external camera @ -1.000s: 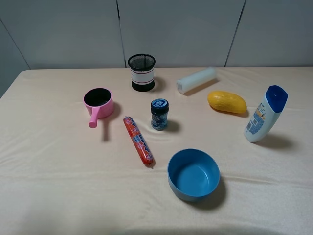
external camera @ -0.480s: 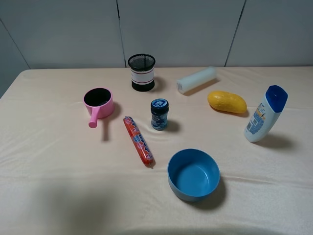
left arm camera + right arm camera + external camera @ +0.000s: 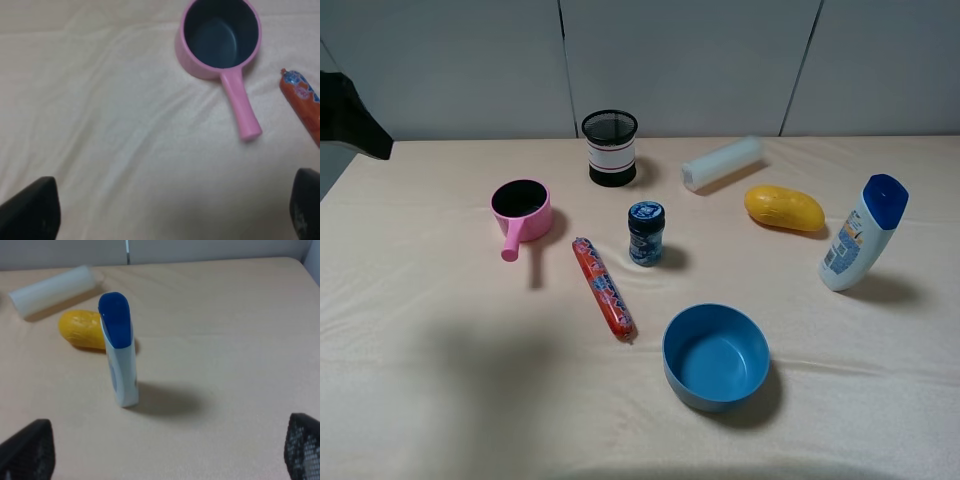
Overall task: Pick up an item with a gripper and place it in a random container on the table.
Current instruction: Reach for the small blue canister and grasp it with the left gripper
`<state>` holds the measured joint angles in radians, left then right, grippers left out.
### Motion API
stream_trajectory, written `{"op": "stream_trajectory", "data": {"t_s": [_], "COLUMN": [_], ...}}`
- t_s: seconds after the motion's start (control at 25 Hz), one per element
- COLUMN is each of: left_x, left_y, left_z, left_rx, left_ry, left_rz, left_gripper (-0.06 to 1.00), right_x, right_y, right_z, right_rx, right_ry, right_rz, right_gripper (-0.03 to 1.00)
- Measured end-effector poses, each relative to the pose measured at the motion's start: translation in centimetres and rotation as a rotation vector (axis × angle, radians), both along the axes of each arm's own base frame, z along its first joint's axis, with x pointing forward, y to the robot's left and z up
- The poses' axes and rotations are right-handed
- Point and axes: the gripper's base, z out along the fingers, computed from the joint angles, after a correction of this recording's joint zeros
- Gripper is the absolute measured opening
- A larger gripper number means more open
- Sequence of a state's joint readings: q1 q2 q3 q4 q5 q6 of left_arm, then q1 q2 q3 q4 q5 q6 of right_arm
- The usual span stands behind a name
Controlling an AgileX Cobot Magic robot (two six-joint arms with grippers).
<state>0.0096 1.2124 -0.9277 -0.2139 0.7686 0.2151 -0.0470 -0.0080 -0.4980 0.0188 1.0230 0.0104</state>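
Observation:
The small dark blue jar stands upright mid-table; neither wrist view shows it. The pink saucepan-shaped cup stands to its left, handle toward the front. It also shows in the left wrist view, dark inside and empty. My left gripper is open and empty, above bare cloth and short of the cup's handle. A black part of the left arm shows at the far left edge. My right gripper is open and empty, short of the white lotion bottle.
On the cream cloth table: a red sausage, a blue bowl at the front, a black mesh cup, a white cylinder, a yellow oval object, and the lotion bottle at the right.
A black part of the left arm has come into view at the far left edge. A shadow has spread over the front left of the table. No object has moved.

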Motion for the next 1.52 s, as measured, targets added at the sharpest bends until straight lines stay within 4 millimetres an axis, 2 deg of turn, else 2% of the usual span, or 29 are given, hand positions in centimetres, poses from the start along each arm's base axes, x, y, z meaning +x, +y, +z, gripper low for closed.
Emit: {"op": "stream_trajectory", "data": {"t_s": [0.32, 0.44, 0.6, 0.84, 1.2, 1.24, 1.52], "left_x": [2.3, 2.9, 3.4, 4.9, 6.9, 6.9, 7.5], "left_y": [-0.8, -2.2, -5.5, -10.4, -17.8, -19.4, -22.5], "left_z": [-1.8, -1.9, -2.5, -4.0, -4.4, -4.7, -5.5], "left_rx": [-0.032, -0.013, 0.026, 0.057, 0.056, 0.058, 0.066], "left_ry": [0.016, -0.019, -0.063, -0.033, -0.016, 0.005, 0.070], "left_rz": [-0.085, -0.154, -0.297, -0.469, -0.659, -0.703, -0.779], "left_gripper": [0.92, 0.92, 0.92, 0.92, 0.92, 0.92, 0.92], "right_x": [0.0, 0.0, 0.0, 0.0, 0.0, 0.0, 0.0], "right_y": [0.0, 0.0, 0.0, 0.0, 0.0, 0.0, 0.0], "right_z": [0.0, 0.0, 0.0, 0.0, 0.0, 0.0, 0.0], "right_rx": [0.000, 0.000, 0.000, 0.000, 0.000, 0.000, 0.000], "right_ry": [0.000, 0.000, 0.000, 0.000, 0.000, 0.000, 0.000], "right_rz": [0.000, 0.000, 0.000, 0.000, 0.000, 0.000, 0.000], "right_gripper": [0.69, 0.69, 0.69, 0.69, 0.69, 0.69, 0.69]}}
